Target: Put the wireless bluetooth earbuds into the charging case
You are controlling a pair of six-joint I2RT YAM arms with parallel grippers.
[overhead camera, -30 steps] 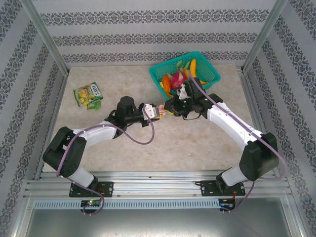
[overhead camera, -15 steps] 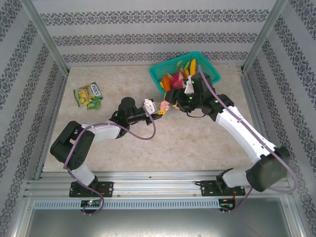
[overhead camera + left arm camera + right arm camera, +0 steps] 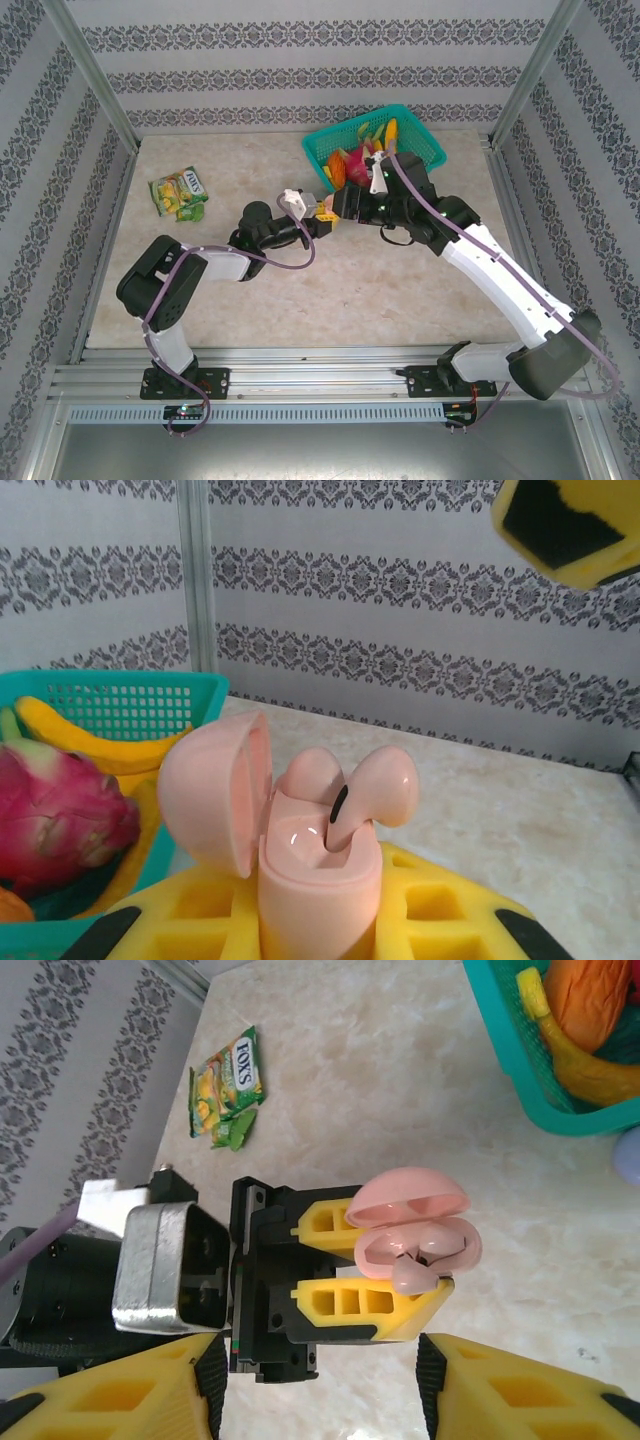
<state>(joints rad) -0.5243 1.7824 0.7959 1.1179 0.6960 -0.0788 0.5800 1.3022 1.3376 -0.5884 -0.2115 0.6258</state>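
Near edge: both arms reach out over the table [image 3: 400,290] and meet mid-table, a bit further toward the far side than a second ago. The left arm's elbow is now further from its base, and the right arm is stretched out more.

The left gripper [image 3: 322,212] is clenched on the pink case [image 3: 320,880], same grip as before. The case stands upright between the yellow fingers [image 3: 440,910], with the lid [image 3: 215,790] swung open to the left.

The two pink earbuds [image 3: 375,790] sit in the case. The right one leans, with its stem down in the slot and its head sticking up above the rim.

The right gripper [image 3: 320,1350] has released: a second ago it was nearly closed right at the case, now its jaws are spread wide with nothing between them. It hovers just beside the case, apart from it.

Far left is a green candy bag [image 3: 180,192], unmoved. At the far right the teal basket [image 3: 420,140] holds a dragon fruit [image 3: 60,810] and a banana [image 3: 90,742], unchanged.
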